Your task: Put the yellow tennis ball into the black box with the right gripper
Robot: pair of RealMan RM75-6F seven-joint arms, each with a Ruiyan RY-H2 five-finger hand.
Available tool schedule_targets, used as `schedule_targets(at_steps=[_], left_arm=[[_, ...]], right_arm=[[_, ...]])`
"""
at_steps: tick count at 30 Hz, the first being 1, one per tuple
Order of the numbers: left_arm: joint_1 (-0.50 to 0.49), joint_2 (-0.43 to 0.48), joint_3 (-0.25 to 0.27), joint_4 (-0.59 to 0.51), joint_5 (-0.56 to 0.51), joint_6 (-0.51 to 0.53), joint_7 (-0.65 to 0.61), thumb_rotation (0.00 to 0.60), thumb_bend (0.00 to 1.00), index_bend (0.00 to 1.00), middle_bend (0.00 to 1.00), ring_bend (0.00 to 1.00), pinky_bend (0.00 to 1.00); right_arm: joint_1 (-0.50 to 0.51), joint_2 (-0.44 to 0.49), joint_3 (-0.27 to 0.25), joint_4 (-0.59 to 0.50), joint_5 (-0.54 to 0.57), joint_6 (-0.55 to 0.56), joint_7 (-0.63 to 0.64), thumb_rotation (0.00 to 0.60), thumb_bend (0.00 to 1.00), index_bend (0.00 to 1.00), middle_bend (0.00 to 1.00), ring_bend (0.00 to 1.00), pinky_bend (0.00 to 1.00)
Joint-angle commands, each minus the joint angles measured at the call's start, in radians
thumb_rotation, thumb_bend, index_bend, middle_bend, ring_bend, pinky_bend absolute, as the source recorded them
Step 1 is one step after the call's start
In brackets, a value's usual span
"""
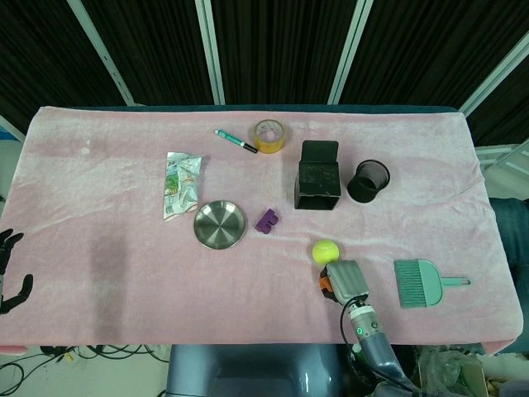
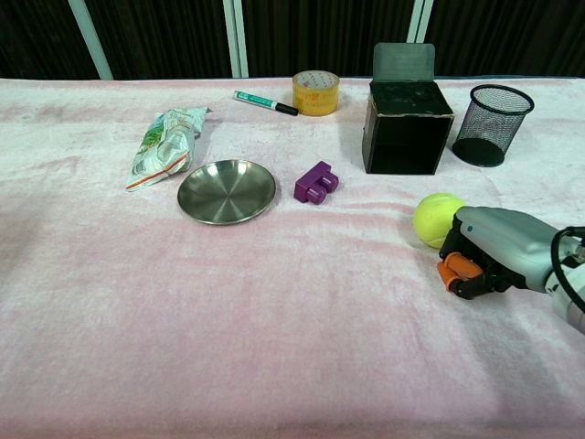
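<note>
The yellow tennis ball [image 1: 325,250] lies on the pink cloth in front of the black box [image 1: 318,180], which stands open with its lid tipped back. In the chest view the ball [image 2: 433,219] sits just left of my right hand [image 2: 498,254], whose grey back nearly touches it. That hand's orange-tipped fingers [image 2: 454,272] are curled under the palm with nothing in them. From the head view my right hand [image 1: 345,281] shows directly below the ball. My left hand [image 1: 10,273] hangs off the table's left edge, dark fingers apart and holding nothing.
A black mesh cup [image 2: 492,124] stands right of the box [image 2: 405,128]. A purple block [image 2: 315,182], steel dish [image 2: 226,190], snack packet [image 2: 164,146], marker [image 2: 265,102] and tape roll [image 2: 315,92] lie to the left. A green brush [image 1: 423,284] lies right of my right hand.
</note>
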Motion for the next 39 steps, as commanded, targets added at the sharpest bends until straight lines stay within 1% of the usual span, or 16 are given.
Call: schedule_targets(at_steps=[1, 3, 9, 13, 14, 17, 24, 29, 35, 39], left_arm=[[0.0, 0.0, -0.001, 0.0, -0.002, 0.0, 0.0, 0.6, 0.42, 0.13, 0.07, 0.02, 0.0], [0.0, 0.0, -0.002, 0.001, -0.003, 0.0, -0.001, 0.6, 0.42, 0.13, 0.07, 0.02, 0.0], [-0.001, 0.0, -0.004, 0.002, -0.005, 0.001, -0.003, 0.6, 0.42, 0.13, 0.07, 0.02, 0.0], [-0.002, 0.0, -0.006, 0.003, -0.007, 0.0, -0.003, 0.6, 0.42, 0.13, 0.07, 0.02, 0.0], [-0.002, 0.0, -0.006, 0.003, -0.007, 0.0, -0.002, 0.6, 0.42, 0.13, 0.07, 0.02, 0.0], [-0.002, 0.0, -0.006, 0.003, -0.008, 0.001, -0.002, 0.6, 0.42, 0.13, 0.07, 0.02, 0.0], [-0.002, 0.001, -0.01, 0.003, -0.012, 0.001, -0.003, 0.6, 0.42, 0.13, 0.07, 0.02, 0.0], [-0.002, 0.002, -0.011, 0.003, -0.013, 0.001, -0.003, 0.6, 0.42, 0.13, 0.07, 0.02, 0.0], [-0.003, 0.002, -0.012, 0.004, -0.016, 0.001, -0.002, 0.6, 0.42, 0.13, 0.07, 0.02, 0.0], [-0.003, 0.001, -0.012, 0.005, -0.018, 0.0, 0.0, 0.6, 0.42, 0.13, 0.07, 0.02, 0.0]], right_arm=[[0.019, -0.011, 0.012, 0.014, 0.017, -0.028, 0.015, 0.6, 0.71, 1.0, 0.97, 0.97, 1.0], [0.04, -0.024, 0.032, 0.031, 0.037, -0.056, 0.028, 0.6, 0.71, 1.0, 0.97, 0.97, 1.0], [0.073, -0.038, 0.069, 0.047, 0.053, -0.069, 0.048, 0.6, 0.72, 1.0, 0.97, 0.97, 1.0], [0.103, -0.046, 0.104, 0.057, 0.078, -0.085, 0.053, 0.6, 0.72, 1.0, 0.97, 0.97, 1.0], [0.119, -0.053, 0.127, 0.07, 0.1, -0.097, 0.057, 0.6, 0.72, 1.0, 0.97, 0.97, 1.0], [0.148, -0.066, 0.151, 0.102, 0.139, -0.126, 0.051, 0.6, 0.72, 1.0, 0.97, 0.97, 1.0], [0.197, -0.104, 0.164, 0.196, 0.203, -0.172, 0.038, 0.6, 0.71, 1.0, 0.97, 0.97, 1.0], [0.219, -0.123, 0.171, 0.251, 0.223, -0.196, 0.052, 0.6, 0.72, 1.0, 0.97, 0.97, 1.0], [0.255, -0.149, 0.213, 0.316, 0.229, -0.205, 0.117, 0.6, 0.72, 1.0, 0.97, 0.97, 1.0], [0.288, -0.158, 0.238, 0.359, 0.241, -0.22, 0.125, 0.6, 0.71, 1.0, 0.97, 0.97, 1.0]])
